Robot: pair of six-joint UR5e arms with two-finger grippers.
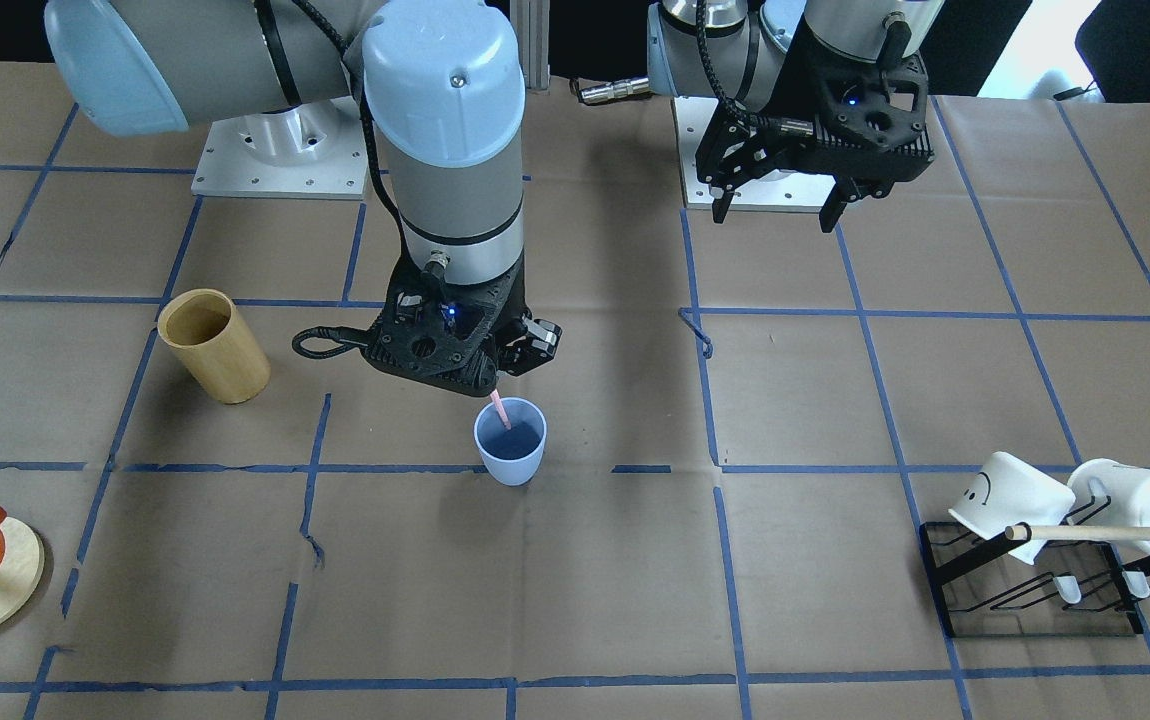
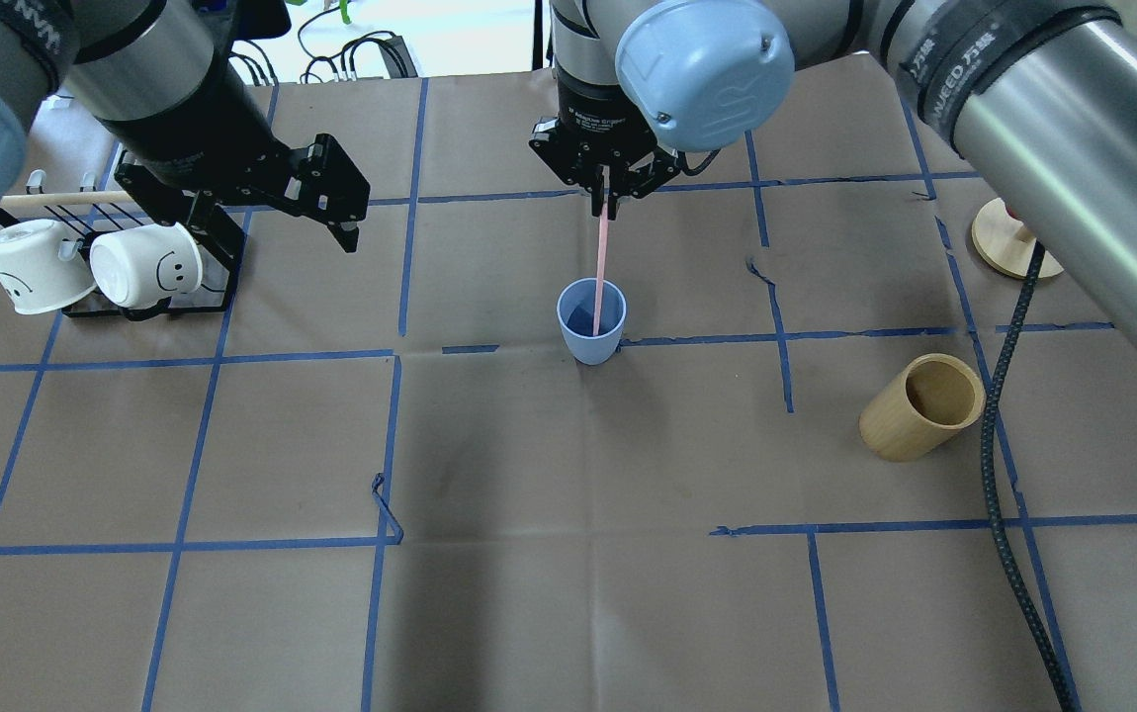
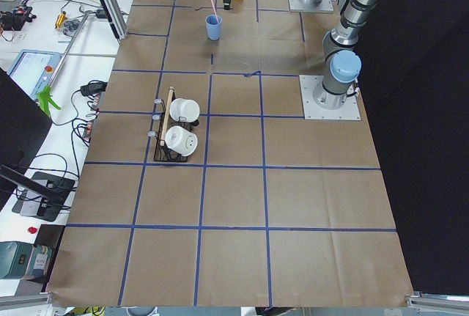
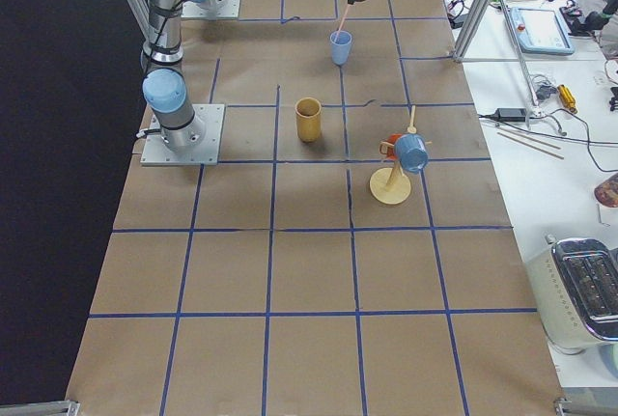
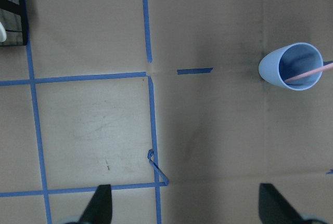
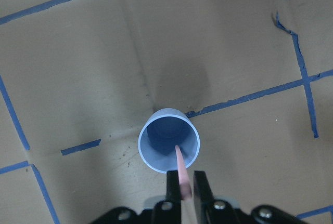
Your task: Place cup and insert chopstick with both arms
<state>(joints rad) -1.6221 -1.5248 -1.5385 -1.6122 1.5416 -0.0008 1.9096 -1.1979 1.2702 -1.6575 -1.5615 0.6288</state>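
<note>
The light-blue cup [image 2: 590,322] stands upright mid-table; it also shows in the front view [image 1: 510,441], the left wrist view [image 5: 294,67] and the right wrist view [image 6: 168,141]. My right gripper [image 2: 608,194] hangs right above the cup, shut on the thin pale-pink chopstick [image 2: 602,257], whose lower end is inside the cup [image 6: 180,166]. In the front view the chopstick [image 1: 501,409] dips past the rim. My left gripper [image 2: 277,237] is open and empty, raised near the mug rack, well left of the cup.
A tan wooden cylinder [image 2: 922,405] stands on the robot's right. A black rack [image 2: 148,287] with two white mugs [image 2: 145,266] and a long beige rod [image 2: 64,199] is at far left. A round wooden stand [image 2: 1011,240] is at far right.
</note>
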